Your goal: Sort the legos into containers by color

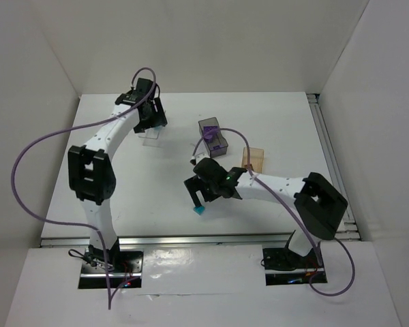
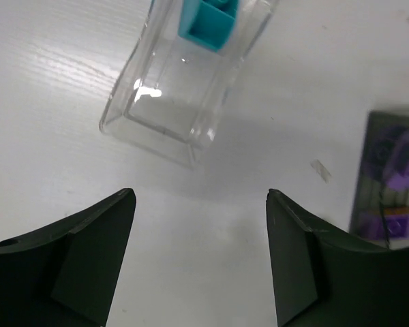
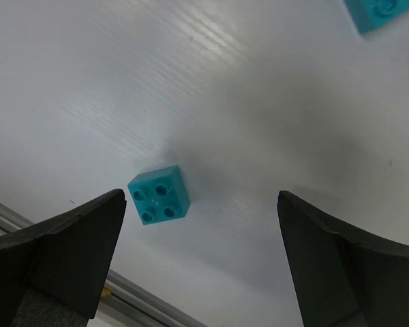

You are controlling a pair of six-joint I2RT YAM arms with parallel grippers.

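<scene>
The left arm (image 1: pixel 102 139) is stretched forward, with the left gripper (image 2: pixel 199 197) held wide open. The right arm (image 1: pixel 276 184) is bent inward, and the right gripper (image 3: pixel 201 197) is likewise spread wide.

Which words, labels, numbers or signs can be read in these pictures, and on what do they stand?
None can be read.
The teal brick shows only plain studs.
The clear bin and the grey bin carry no print.
Any marking on the right base plate is too small to read.
</scene>
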